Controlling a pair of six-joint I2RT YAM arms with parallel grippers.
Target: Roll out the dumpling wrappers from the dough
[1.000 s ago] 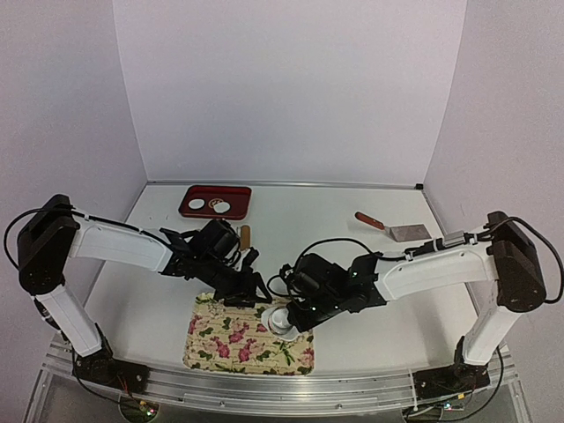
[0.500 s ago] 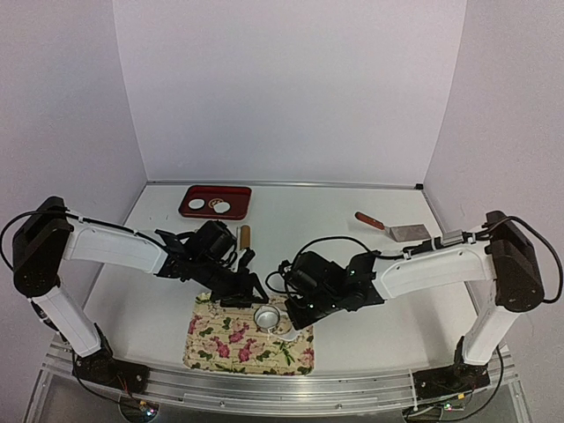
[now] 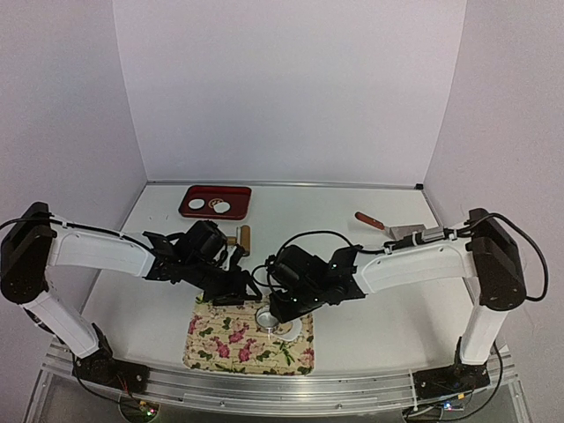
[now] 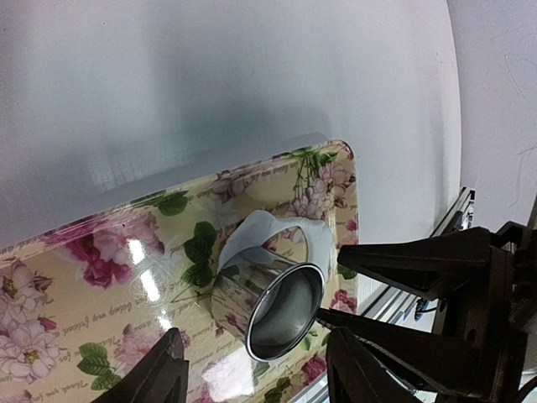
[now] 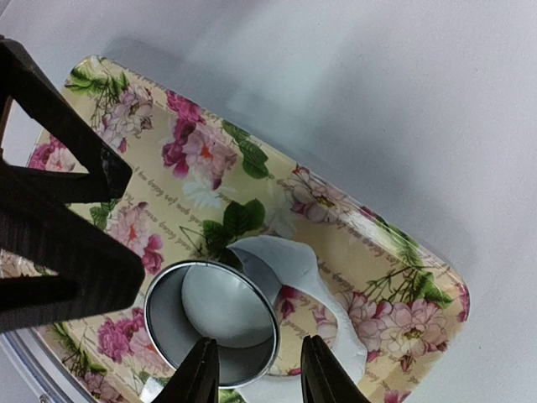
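Over flowered tray [image 3: 211,345], right jaws part-open, empty, beside ring cutter [image 4: 252,298] standing on dough scrap [image 5: 285,252]; left jaws half-open, empty, likely poised to steady tray.

Cream mat [image 3: 220,345] with pink roses, green leaves; silver ring cutter [image 4: 243,290]; white dough [image 5: 285,256]; red tray [image 3: 238,196].

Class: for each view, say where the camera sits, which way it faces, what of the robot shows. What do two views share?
Top external: above and behind the robot, looking down over the table; left arm and right arm show.
Left wrist: on the left arm, facing the ring cutter on the floral tray; left end effector below, right end effector at right.
Right wrist: on the right arm, looking into the cutter; right end effector below.
Shared: both wrists see the cutter.
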